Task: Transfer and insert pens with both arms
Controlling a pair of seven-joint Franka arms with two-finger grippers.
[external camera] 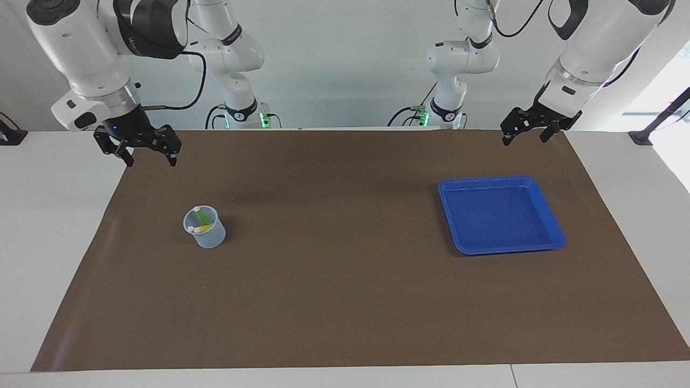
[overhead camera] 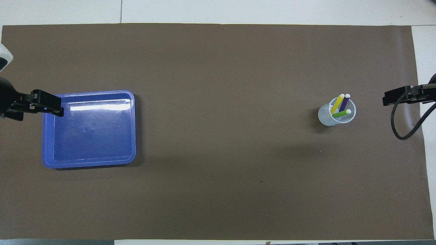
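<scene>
Overhead view, pens: the green pen [overhead camera: 340, 113], yellow pen [overhead camera: 337, 103] and purple pen [overhead camera: 344, 101] all stand tilted in one clear plastic cup [overhead camera: 327, 117], pale cap ends up, leaning toward the rim on the right arm's side.
Facing view, pens: the green pen [external camera: 203, 216] and yellow pen [external camera: 202, 229] show inside the cup [external camera: 207, 235]; the purple one cannot be made out there.
Cup: upright on the brown mat [external camera: 334, 280], toward the right arm's end of the surface, well apart from the tray.
Pens relative to jaws: no jaws touch the cup or any pen. The right gripper [external camera: 146, 155] hangs in the air over the middle of the mat's edge at its own end, well apart from the cup. The left gripper [external camera: 525, 137] is at the table's other end, much farther from the pens.
Right jaws: released, fingertips spread, holding nothing; in the overhead view the right gripper [overhead camera: 386, 98] shows at the mat's edge.
Left jaws: released, spread, empty; over the left arm's end of the mat. In the overhead view the left gripper [overhead camera: 58, 108] overlaps the tray's corner; the facing view shows it raised clear of the tray.
Tray: a blue rectangular tray [overhead camera: 133, 136], flat on the mat at the left arm's end, with nothing in it.
Surface: white table [external camera: 48, 215] under the mat.
</scene>
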